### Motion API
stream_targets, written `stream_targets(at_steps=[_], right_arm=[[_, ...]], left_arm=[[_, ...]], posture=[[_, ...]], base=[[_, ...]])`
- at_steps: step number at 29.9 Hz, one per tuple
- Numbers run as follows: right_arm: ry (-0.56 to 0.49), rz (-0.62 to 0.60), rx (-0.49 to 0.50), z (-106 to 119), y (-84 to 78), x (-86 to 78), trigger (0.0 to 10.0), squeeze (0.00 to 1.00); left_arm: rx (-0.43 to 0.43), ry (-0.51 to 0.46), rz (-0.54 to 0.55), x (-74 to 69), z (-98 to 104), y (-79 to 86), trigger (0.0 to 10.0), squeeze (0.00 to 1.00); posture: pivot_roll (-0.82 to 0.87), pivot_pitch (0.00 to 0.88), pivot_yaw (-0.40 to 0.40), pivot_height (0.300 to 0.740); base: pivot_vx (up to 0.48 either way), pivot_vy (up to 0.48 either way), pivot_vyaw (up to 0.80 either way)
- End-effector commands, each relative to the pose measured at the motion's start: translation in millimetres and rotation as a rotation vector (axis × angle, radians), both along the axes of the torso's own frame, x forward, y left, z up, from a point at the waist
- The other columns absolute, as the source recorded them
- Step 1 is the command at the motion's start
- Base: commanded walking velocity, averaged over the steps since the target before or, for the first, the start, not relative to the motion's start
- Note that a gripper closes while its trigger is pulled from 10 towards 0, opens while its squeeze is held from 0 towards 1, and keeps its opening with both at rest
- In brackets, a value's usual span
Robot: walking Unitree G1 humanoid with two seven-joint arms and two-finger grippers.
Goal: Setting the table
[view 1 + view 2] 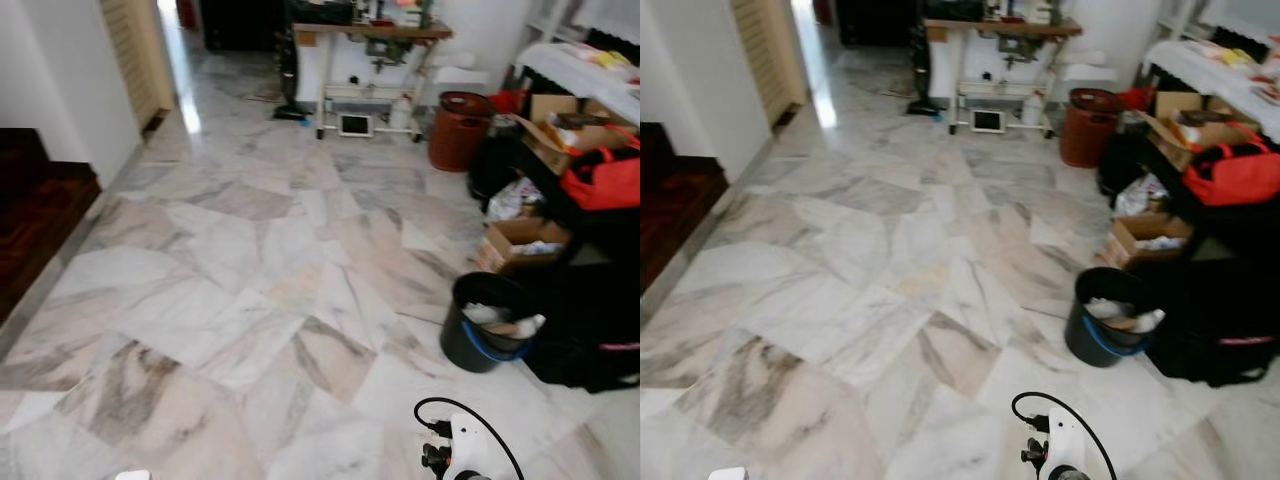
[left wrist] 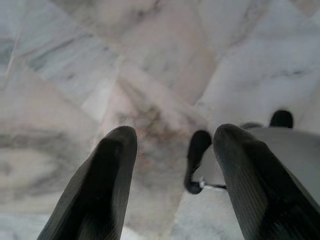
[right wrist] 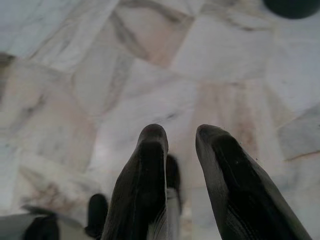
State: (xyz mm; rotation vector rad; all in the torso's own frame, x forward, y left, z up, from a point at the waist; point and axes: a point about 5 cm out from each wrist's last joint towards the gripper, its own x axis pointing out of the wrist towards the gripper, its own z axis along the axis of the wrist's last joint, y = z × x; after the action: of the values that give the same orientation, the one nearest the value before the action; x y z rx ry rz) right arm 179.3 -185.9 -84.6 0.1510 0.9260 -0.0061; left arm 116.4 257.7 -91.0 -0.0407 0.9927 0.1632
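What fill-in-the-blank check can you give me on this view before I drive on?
1. The floor is tiled in ____.
2. The black bucket stands on the robot's ____ side.
3. The bag above the boxes is ____.
4. The fingers of the left gripper are ____, holding nothing.

Missing words: marble; right; red; open

White body, black fingers

The left gripper (image 2: 172, 150) has two long black fingers (image 2: 107, 175) with ribbed, rounded pads; the right gripper (image 3: 181, 145) has the same matte black, tapering pair. A white body part (image 1: 465, 440) carries black knobs and a looping black cable (image 1: 470, 412). A grey foot (image 2: 280, 145) lies beyond the left fingertips.
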Motion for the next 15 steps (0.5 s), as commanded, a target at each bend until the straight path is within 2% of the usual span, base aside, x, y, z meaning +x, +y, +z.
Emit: stream_targets(at_steps=[1,8,15], right_arm=[[0.002,-0.005,-0.004,0.0,-0.7,0.2,10.0,0.0],[0.001,-0.004,-0.008,-0.2,0.0,-0.3,10.0,0.0],[0.012,0.003,-0.022,-1.6,0.4,-2.9,10.0,0.0]], left_arm=[[0.004,0.01,-0.015,2.0,0.4,0.4,10.0,0.0],[0.007,0.008,-0.02,2.1,0.4,0.2,10.0,0.0],[0.025,-0.035,-0.027,5.4,3.0,1.1,10.0,0.0]], posture=[[0.09,0.0,-0.042,0.74],[0.09,0.0,-0.04,0.74],[0.08,0.0,-0.036,0.74]], base=[[0.0,0.48,0.0],[0.0,0.422,0.0],[0.0,0.0,0.0]])
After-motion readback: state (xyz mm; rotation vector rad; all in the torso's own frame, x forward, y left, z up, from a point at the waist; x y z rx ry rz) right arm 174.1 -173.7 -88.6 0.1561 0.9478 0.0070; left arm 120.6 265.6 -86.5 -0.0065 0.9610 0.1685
